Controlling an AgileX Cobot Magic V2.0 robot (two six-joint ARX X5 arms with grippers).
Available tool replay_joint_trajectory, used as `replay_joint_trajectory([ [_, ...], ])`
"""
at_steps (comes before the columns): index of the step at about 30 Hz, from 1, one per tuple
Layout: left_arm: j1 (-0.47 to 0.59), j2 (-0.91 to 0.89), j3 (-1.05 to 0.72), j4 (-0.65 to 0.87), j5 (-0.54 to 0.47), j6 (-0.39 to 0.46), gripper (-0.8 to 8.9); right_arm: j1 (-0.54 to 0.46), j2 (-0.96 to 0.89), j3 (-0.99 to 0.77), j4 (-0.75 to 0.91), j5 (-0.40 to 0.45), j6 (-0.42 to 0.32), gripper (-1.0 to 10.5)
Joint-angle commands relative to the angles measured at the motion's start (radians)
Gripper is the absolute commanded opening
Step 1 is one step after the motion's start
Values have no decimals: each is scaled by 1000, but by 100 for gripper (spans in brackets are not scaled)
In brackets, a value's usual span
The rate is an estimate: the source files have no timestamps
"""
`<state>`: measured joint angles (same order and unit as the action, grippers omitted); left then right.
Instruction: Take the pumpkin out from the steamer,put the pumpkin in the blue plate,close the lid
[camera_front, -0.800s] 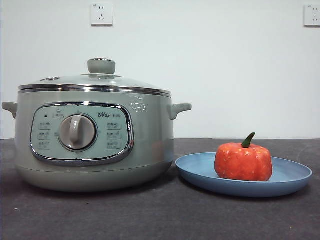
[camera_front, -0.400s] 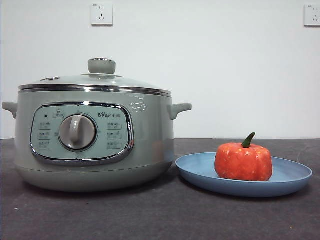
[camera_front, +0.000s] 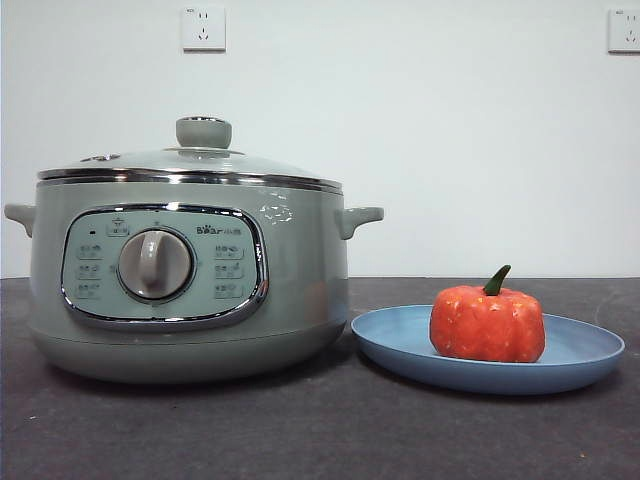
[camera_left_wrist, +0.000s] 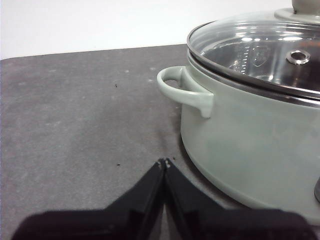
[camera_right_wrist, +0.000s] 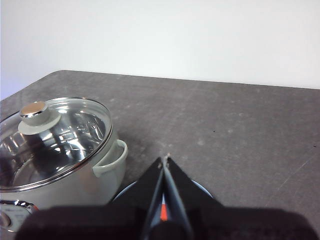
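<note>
Nothing has moved since the earlier front pictures: the steamer (camera_front: 190, 275), the blue plate (camera_front: 590, 352) and the pumpkin (camera_front: 487, 322) stand exactly where they were a second ago. The pale green steamer sits on the dark table (camera_front: 320, 430) at the left of the front view, its grey dial (camera_front: 155, 264) facing the camera, and the lid (camera_front: 190, 165) rests closed on its chrome rim with the green knob on top. Just beside the steamer's base, on the right, lies the blue plate, and the orange-red pumpkin stands upright in it, toward the middle, its dark green stem curving up. No arm shows in the front view. In the left wrist view the left end effector (camera_left_wrist: 163, 163) hangs with its two black jaws pressed together, tips touching and holding nothing, above bare table near the steamer's side handle (camera_left_wrist: 182, 90). In the right wrist view the right end effector (camera_right_wrist: 164, 160) is likewise pinched closed and empty, above the blue plate (camera_right_wrist: 125, 192), with a sliver of the pumpkin (camera_right_wrist: 163, 212) showing between its jaws and the lidded steamer (camera_right_wrist: 102, 180) to one side.
</note>
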<state>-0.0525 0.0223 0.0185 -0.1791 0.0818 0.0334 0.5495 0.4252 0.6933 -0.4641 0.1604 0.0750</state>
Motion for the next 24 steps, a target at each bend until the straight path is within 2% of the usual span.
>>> replay_joint_trajectory([
  [1, 4, -3, -14, -5, 0, -4, -3, 1, -2, -4, 6, 3, 10, 2],
  [21, 4, -2, -14, -5, -1, -4, -3, 1, -2, -4, 6, 3, 9, 2],
  [24, 4, -2, -14, -5, -1, -4, -3, -1, -16, -5, -15, 4, -14, 2],
])
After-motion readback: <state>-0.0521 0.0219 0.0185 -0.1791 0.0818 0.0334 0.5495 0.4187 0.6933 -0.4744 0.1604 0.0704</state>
